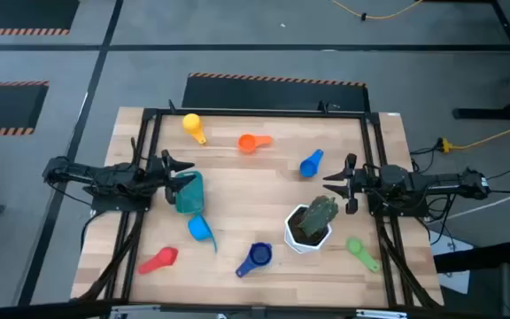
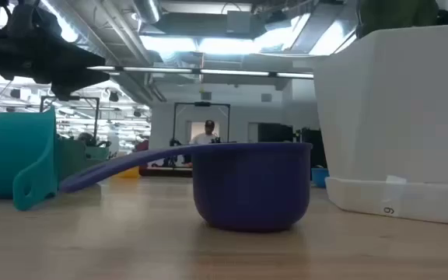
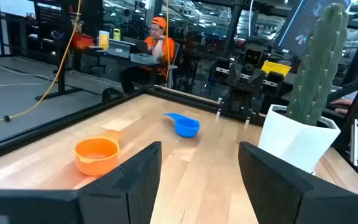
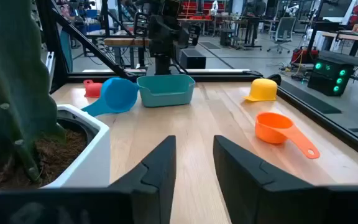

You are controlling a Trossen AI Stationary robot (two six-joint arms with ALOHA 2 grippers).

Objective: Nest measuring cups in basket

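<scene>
The dark blue cup [image 2: 251, 185] sits nearest the low camera on the counter [image 1: 237, 190], with 6 other cups scattered loose around the white pot [image 1: 306, 232], so nesting looks barely begun. The left tool [image 1: 177, 168] hangs released, jaws apart and empty, right over the teal basket [image 1: 189, 192], seemingly after setting it there; the right tool [image 1: 342, 184] waits opposite, jaws part-open, holding nothing. The right wrist and high views show the basket empty inside; only the high view shows every cup.
</scene>
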